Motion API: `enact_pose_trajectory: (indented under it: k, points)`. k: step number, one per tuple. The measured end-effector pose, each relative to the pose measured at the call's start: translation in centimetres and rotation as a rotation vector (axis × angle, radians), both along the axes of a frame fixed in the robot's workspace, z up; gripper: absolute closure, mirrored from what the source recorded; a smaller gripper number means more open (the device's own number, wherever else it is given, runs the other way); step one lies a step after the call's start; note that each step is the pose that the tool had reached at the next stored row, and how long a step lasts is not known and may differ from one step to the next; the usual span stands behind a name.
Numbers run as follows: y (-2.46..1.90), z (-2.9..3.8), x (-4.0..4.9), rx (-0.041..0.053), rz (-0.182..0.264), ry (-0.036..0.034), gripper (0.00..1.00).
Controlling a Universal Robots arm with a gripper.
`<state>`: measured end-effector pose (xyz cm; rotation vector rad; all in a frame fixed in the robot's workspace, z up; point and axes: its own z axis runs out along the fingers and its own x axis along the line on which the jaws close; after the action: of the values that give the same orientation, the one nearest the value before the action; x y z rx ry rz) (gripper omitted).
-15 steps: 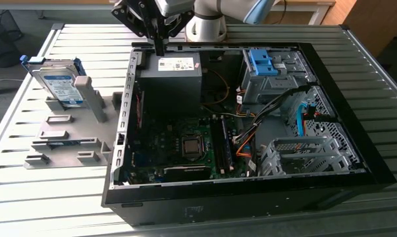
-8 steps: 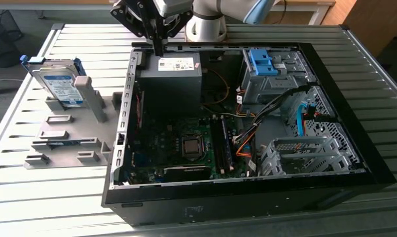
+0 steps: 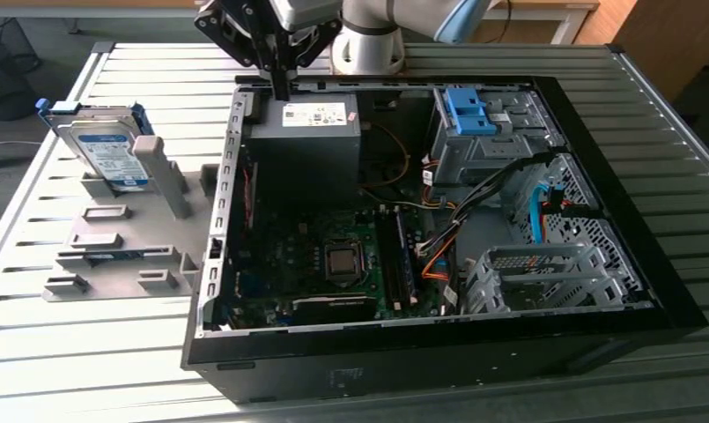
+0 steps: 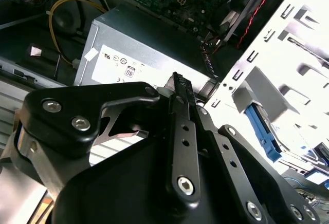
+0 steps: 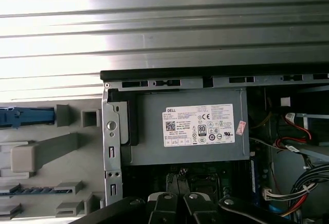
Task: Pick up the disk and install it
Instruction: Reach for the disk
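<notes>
While the blue-framed silver metal disk [image 3: 105,152] stands untouched, the clenched, empty tool [image 3: 283,88] hovers well apart; pickup, unstarted, needs it opened.

Blue-framed silver disk [image 3: 105,152], black hand [image 3: 281,86], seemingly green motherboard [image 3: 286,256]

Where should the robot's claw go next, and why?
Probably sideways toward the exterior view's left, until it is above the disk, opening on the way. The gripper hangs over the power supply inside the computer case, shut and holding nothing. The disk stands on edge in the grey holder outside the case, untouched.
</notes>
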<state>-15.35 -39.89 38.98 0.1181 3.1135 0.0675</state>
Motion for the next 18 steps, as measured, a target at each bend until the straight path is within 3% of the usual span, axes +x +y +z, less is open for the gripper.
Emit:
enact_pose_trajectory:
  k: [18]
  points:
    - [0.0,-0.09,-0.52,0.0,0.0,0.0003,0.89]
